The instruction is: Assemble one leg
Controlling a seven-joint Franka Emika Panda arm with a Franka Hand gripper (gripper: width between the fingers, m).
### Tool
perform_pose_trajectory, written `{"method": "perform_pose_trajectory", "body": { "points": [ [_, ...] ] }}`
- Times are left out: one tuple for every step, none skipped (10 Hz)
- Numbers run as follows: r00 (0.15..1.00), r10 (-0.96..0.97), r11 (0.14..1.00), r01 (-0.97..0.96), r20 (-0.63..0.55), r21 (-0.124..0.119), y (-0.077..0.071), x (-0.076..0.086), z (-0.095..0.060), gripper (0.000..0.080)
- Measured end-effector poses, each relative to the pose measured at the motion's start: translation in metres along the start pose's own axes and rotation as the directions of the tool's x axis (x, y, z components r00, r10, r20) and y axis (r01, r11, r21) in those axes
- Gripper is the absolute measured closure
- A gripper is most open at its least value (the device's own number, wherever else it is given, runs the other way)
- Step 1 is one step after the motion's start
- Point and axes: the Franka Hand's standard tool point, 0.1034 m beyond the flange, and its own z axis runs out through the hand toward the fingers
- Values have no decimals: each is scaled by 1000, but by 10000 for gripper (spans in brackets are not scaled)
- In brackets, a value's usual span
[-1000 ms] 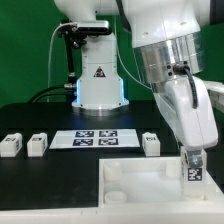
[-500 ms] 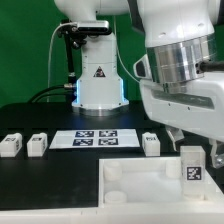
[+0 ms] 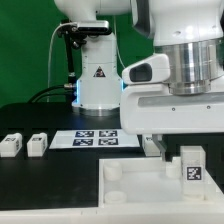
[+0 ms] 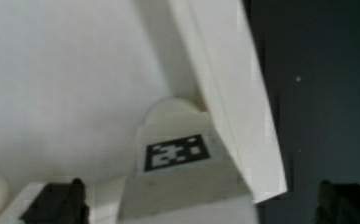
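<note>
One leg (image 3: 190,166), a small white block with a black-and-white tag facing forward, stands upright in the corner of the large white panel (image 3: 130,182) at the exterior view's right. My gripper (image 3: 192,142) hangs just above it, open, with its fingers apart on either side and not touching it. In the wrist view the tagged leg (image 4: 180,152) stands on the panel (image 4: 70,80) between my spread dark fingertips (image 4: 61,200); the gripper (image 4: 205,205) is empty. Two more legs (image 3: 10,146) (image 3: 38,144) lie at the left. Another (image 3: 151,143) is partly hidden behind my hand.
The marker board (image 3: 97,138) lies flat on the black table behind the panel. The arm's white base (image 3: 98,80) stands at the back. The panel has raised edges and round corner sockets (image 3: 116,175).
My gripper was shut on the leg in the panel's corner a second ago. It has opened, let go, and the hand has turned above it. The leg stays standing.
</note>
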Motion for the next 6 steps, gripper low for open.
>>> {"method": "perform_pose_trajectory", "body": {
  "points": [
    [999,38,999,-38,2,4,-1,-1,0,150],
    [999,54,999,-54,2,4,-1,-1,1,272],
    [998,55,998,-55,2,4,-1,-1,1,412],
    [987,159,987,-159,6,2,1,-1,1,502],
    [967,255,967,-255,8,3,1,-1,2,502],
    [935,354,935,-354,11,6,1,-2,2,503]
  ]
}}
